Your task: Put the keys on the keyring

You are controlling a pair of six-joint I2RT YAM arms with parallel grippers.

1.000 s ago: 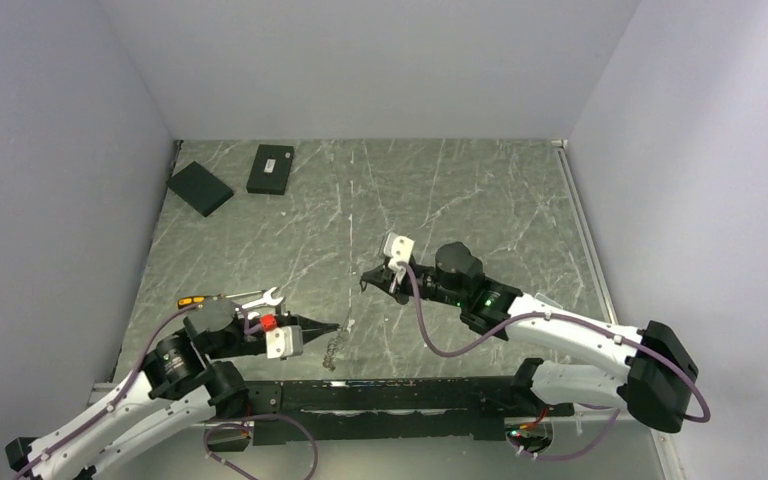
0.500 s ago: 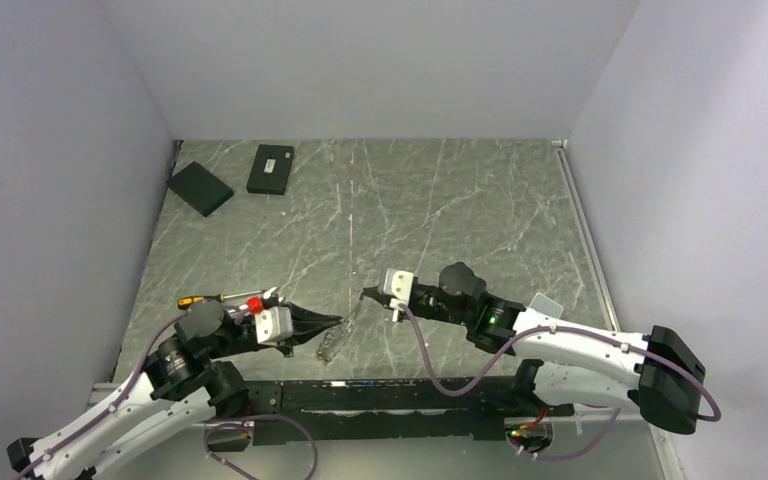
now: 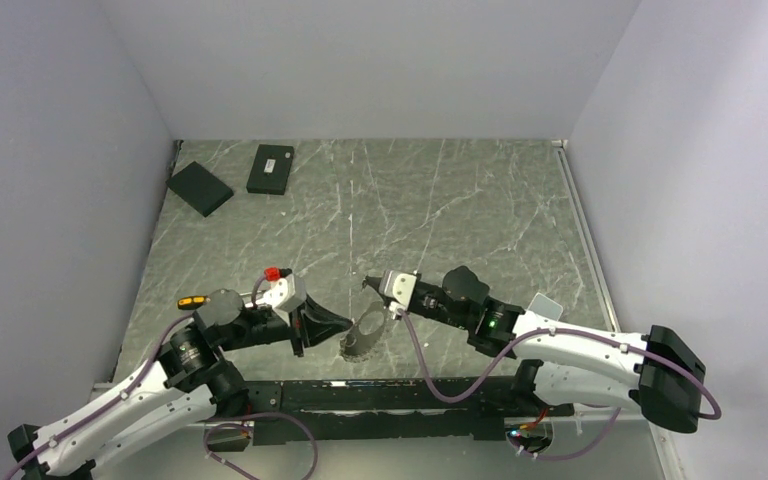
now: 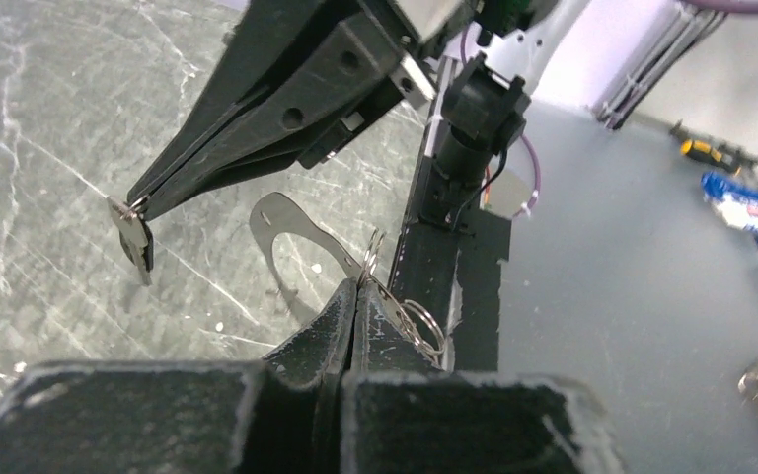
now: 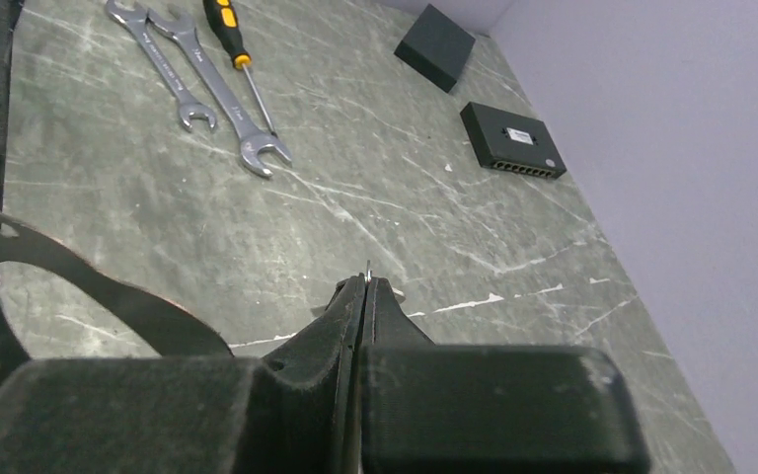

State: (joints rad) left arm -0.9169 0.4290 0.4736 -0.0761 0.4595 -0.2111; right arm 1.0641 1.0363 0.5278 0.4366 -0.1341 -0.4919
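Where the black fingers of the left gripper [image 4: 357, 282] meet, they pinch the keyring [image 4: 291, 229], a thin flat grey metal loop with small wire rings [image 4: 419, 321], over the veined grey table [image 4: 39, 118]. Near it, the right gripper [image 4: 132, 205] clamps one small flat silver key [image 4: 138, 237] in its tapered black tips.

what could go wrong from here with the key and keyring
The right end effector pinches the key by just its tip, so it could twist or slip out when pressed against the keyring. The left end effector grips the keyring at one thin edge, so the rest hangs free and may swing off line. The two sit close together and might bump.
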